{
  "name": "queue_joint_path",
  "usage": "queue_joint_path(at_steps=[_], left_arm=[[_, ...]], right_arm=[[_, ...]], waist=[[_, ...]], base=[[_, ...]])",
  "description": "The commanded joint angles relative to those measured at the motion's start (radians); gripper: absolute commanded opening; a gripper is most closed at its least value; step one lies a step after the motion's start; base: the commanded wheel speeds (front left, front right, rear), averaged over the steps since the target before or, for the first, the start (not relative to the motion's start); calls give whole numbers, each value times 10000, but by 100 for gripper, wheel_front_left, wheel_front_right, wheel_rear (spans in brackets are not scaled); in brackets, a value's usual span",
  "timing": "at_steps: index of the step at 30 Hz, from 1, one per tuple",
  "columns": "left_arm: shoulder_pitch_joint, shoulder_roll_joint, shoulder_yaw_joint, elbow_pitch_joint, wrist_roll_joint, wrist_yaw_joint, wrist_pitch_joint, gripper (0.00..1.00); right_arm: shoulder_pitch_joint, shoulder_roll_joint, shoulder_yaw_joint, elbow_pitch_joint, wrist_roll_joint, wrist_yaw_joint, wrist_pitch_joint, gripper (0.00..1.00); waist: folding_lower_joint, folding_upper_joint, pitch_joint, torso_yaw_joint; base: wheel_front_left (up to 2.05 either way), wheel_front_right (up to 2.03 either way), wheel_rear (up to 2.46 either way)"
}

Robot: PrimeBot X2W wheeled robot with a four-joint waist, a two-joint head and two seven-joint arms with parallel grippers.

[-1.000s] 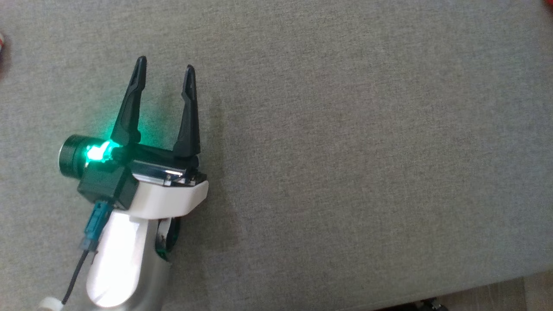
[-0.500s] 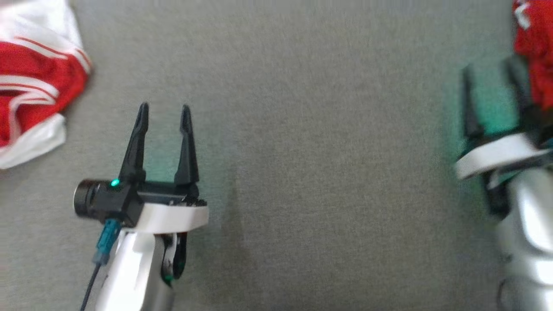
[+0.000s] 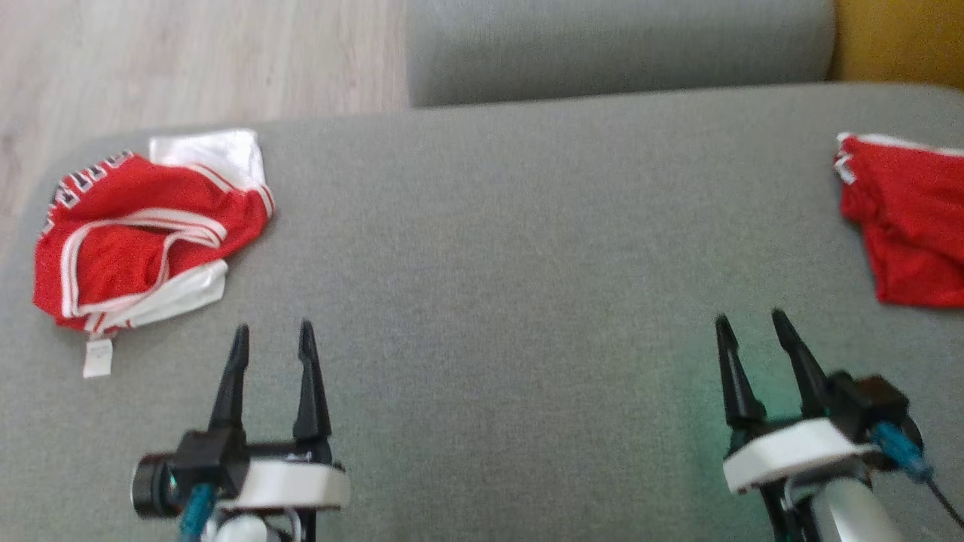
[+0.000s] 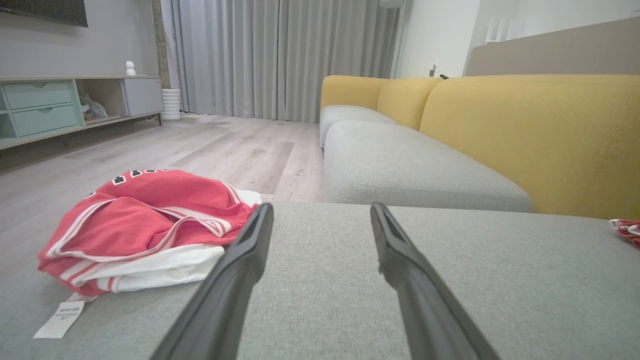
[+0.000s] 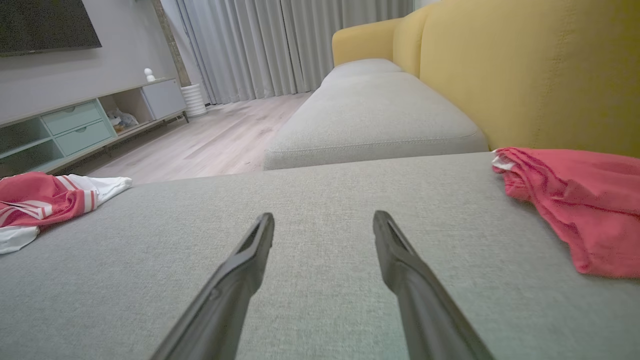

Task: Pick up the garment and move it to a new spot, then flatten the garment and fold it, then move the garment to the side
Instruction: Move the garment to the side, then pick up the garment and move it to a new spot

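A crumpled red and white garment lies at the far left of the grey cushion, its white label sticking out toward me. A second red garment lies folded at the far right edge. My left gripper hovers open at the lower left, just right of and nearer than the red and white garment, holding nothing. At the lower right my right gripper also stands open and empty, left of and nearer than the red garment.
Pale wood floor lies beyond the cushion's rounded far left corner. Another grey seat cushion and a yellow sofa back stand behind. A low media unit and grey curtains are farther off.
The head camera has tilted up, so both garments, the floor and the right gripper have come into the picture. Both grippers stay open.
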Motion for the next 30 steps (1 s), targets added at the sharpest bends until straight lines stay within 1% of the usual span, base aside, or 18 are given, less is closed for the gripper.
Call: queue_joint_path(at_steps=[1, 5, 9, 16, 19, 23, 26, 30], left_arm=[[-83, 25, 298, -251, 105, 59, -49, 100], [152, 24, 271, 5, 248, 33, -49, 100], [116, 24, 389, 261, 395, -55, -49, 100], [-32, 24, 836, 575, 643, -359, -49, 100], [-41, 24, 924, 644, 726, -427, -49, 100], [-47, 24, 896, 701, 766, -417, -49, 100], [-98, 24, 855, 682, 718, -302, -49, 100], [-187, 24, 793, 560, 595, -115, -49, 100]], right_arm=[[-75, 53, 45, -416, -58, -7, -107, 100], [339, 134, -111, -491, -360, -7, -107, 100], [434, 197, -98, -493, -544, -7, -108, 100], [432, 297, -143, -449, -601, -7, -108, 100], [433, 325, -224, -438, -585, -7, -108, 100], [451, 345, -347, -451, -583, -7, -108, 100], [448, 353, -471, -481, -596, -7, -108, 100], [434, 359, -441, -528, -662, -7, -108, 100]], waist=[[5, -1, -636, 198], [5, -1, -820, 155], [5, -1, -891, 116], [5, -1, -910, 73], [5, -1, -913, 68], [5, -1, -924, 119], [5, -1, -871, 218], [5, -1, -759, 559]], base=[[0, 0, 0], [0, 0, 0], [0, 0, 0], [0, 0, 0], [0, 0, 0], [0, 0, 0], [0, 0, 0], [0, 0, 0]])
